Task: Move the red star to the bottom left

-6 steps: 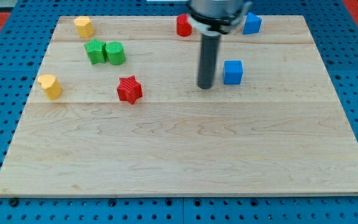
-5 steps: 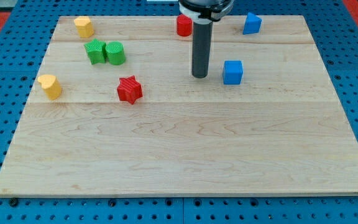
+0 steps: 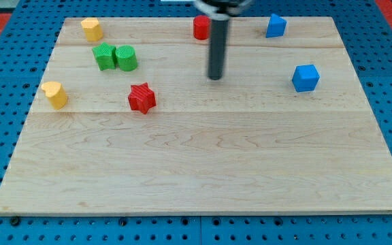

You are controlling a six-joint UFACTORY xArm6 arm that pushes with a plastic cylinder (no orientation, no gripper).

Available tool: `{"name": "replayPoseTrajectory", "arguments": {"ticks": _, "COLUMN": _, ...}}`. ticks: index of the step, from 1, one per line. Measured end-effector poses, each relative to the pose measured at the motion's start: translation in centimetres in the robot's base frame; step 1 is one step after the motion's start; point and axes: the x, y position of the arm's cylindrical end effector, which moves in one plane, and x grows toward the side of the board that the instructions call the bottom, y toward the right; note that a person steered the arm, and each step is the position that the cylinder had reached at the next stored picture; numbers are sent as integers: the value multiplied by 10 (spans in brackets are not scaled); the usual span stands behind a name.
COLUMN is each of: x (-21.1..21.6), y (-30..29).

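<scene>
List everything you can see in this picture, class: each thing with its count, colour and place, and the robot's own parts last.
star: 1, red, left of centre
star: 1, green, upper left
cylinder: 1, green, touching the green star's right
blocks: 2, yellow, top left and left edge
block: 1, red, top centre
cube: 1, blue, right
block: 1, blue, top right
board: 1, wooden
my tip: 1, dark, right of the red star, apart

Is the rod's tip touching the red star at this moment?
Apart. The camera view shows bare wood between my tip and the red star; the tip stands to the star's upper right, well clear of it.
</scene>
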Motion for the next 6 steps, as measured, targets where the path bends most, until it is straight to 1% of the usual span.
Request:
{"name": "replayPoseTrajectory", "arguments": {"ticks": 1, "x": 19, "y": -74}}
{"name": "replayPoseTrajectory", "arguments": {"ticks": 2, "x": 54, "y": -93}}
{"name": "replayPoseTrajectory", "arguments": {"ticks": 4, "x": 59, "y": -90}}
{"name": "replayPoseTrajectory", "arguments": {"ticks": 6, "x": 130, "y": -95}}
